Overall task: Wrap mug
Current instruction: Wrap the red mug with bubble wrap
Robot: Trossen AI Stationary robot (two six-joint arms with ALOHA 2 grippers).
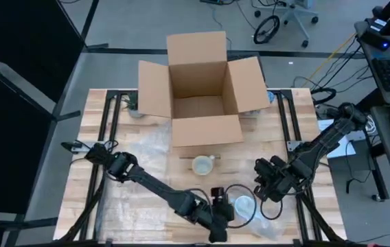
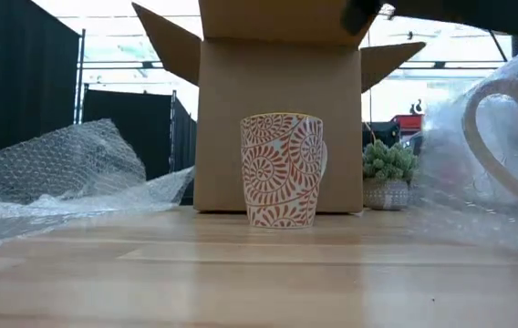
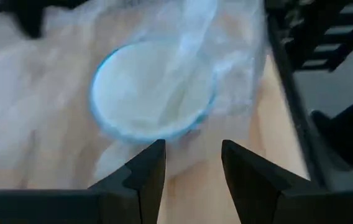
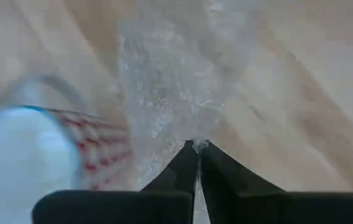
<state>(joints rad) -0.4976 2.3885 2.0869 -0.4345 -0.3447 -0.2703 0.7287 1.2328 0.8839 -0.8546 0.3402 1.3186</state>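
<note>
Nearby, cardboard box (image 1: 205, 89) stood behind spare mug (image 1: 202, 165), left gripper (image 3: 192, 165) wide beside mug (image 3: 151, 93), right gripper (image 4: 196, 148) pinched bubble wrap (image 4: 170, 93), mug blurred.

The left gripper (image 1: 224, 209) sits at the bottom centre, fingers (image 3: 145, 174) apart. The right gripper (image 1: 262, 186) is lower right, fingers pinched together.

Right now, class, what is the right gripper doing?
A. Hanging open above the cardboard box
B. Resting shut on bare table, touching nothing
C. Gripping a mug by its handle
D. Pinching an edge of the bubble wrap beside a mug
D: in the right wrist view the right gripper has its fingers closed together on an edge of the bubble wrap, with a blue-rimmed mug lying beside it.
</note>
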